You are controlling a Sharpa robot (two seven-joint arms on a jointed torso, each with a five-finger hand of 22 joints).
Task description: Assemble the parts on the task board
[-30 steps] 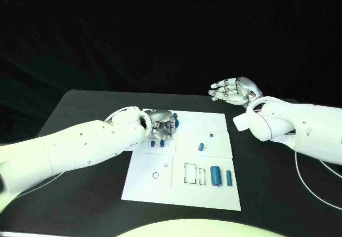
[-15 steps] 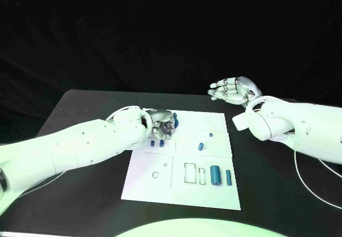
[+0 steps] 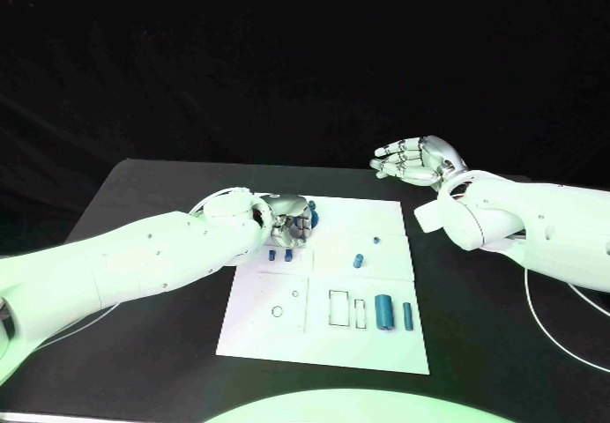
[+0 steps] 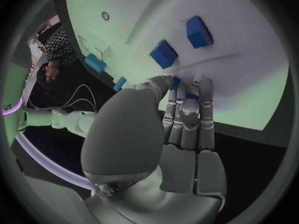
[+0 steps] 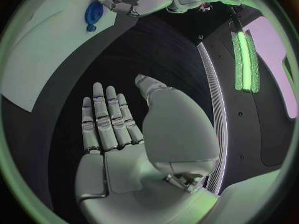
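Note:
The white task board lies in the middle of the black table. My left hand hovers over its far left corner, and its thumb and fingertips are part open near a small blue part. A round blue part sits just beyond the hand. Two short blue pegs stand close in front of it; they also appear as blocks in the left wrist view. My right hand hovers past the board's far right corner, with its fingers extended and nothing in them.
Further blue parts lie on the board: a small one, an oblong one, a thick cylinder and a thin rod. Outlined slots and a small hole mark the near half. A white cable trails at the right.
My left hand has dipped very slightly. The right hand and the loose parts stay where they were.

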